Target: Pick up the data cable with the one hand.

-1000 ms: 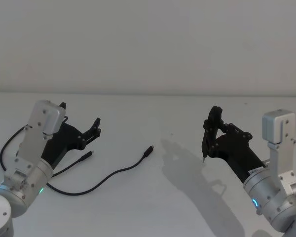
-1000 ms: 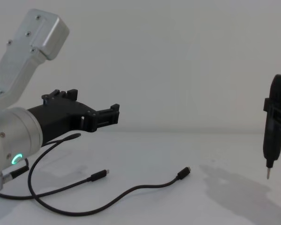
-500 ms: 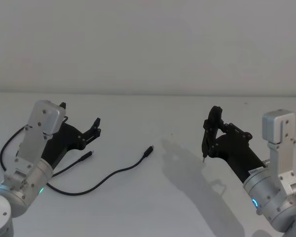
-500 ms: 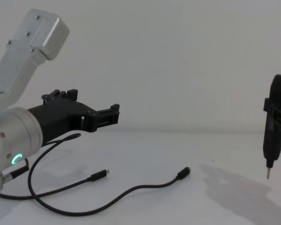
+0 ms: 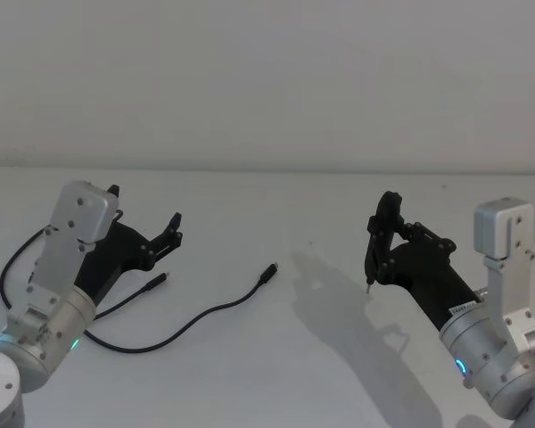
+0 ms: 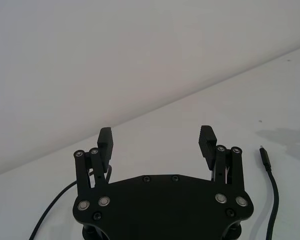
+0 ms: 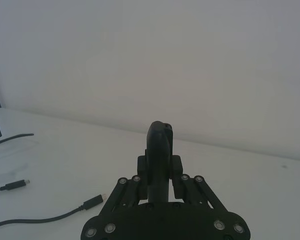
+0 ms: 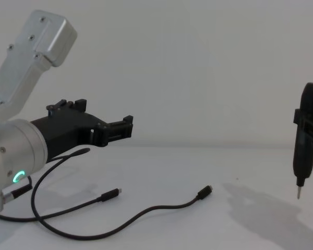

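The left hand hovers spread over the data cable, which lies loose on the worktop beneath and beside it; the right hand pinches a black tool.

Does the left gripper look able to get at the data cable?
Probably yes: the left gripper hovers open above the data cable, lying uncovered on the table; the right gripper, shut on a black tool, is far aside.
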### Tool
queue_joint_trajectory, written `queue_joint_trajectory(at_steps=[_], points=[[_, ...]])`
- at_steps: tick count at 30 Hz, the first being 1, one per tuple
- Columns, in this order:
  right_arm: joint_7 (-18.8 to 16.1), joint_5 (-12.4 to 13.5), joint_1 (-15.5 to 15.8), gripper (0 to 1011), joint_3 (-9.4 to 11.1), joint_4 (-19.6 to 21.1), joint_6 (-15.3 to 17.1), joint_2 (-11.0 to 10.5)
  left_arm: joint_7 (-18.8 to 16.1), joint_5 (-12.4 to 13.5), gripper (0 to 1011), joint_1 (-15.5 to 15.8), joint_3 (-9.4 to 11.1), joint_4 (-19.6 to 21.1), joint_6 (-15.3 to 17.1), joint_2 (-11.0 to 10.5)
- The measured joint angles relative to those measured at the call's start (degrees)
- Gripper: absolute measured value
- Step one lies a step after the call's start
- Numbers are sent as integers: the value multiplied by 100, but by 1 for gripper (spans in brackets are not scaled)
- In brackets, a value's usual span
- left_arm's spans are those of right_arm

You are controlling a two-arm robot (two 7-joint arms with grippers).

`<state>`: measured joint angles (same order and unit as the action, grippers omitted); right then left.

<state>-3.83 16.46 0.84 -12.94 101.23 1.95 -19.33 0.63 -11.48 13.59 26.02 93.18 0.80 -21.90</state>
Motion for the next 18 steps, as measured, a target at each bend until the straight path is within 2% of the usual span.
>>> queue_joint_trajectory(at_steps=[18], points=[[0,0,0,275,0,0,0,0,0,0,1001,0,0,0,0,0]])
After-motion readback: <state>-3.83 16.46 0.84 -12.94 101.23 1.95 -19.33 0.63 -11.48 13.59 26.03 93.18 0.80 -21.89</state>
